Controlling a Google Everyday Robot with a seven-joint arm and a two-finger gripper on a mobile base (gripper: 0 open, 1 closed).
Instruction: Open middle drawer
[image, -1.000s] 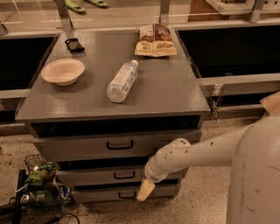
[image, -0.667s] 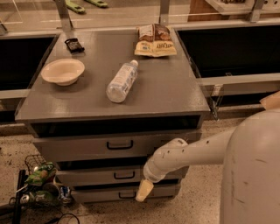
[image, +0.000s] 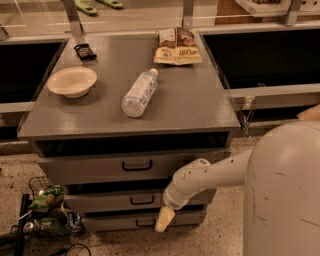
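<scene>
Gripper (image: 165, 219) low-right of middle drawer (image: 95, 202) handle (image: 142, 200) — free path between.

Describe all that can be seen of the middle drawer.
The middle drawer shows a wide grey front, painted wood by its look, with a small black loop handle at centre. It sits between a taller drawer above and a slimmer drawer below; its inside is hidden. The arm crosses its right part. The gripper hangs below and right of the handle, off it.
</scene>
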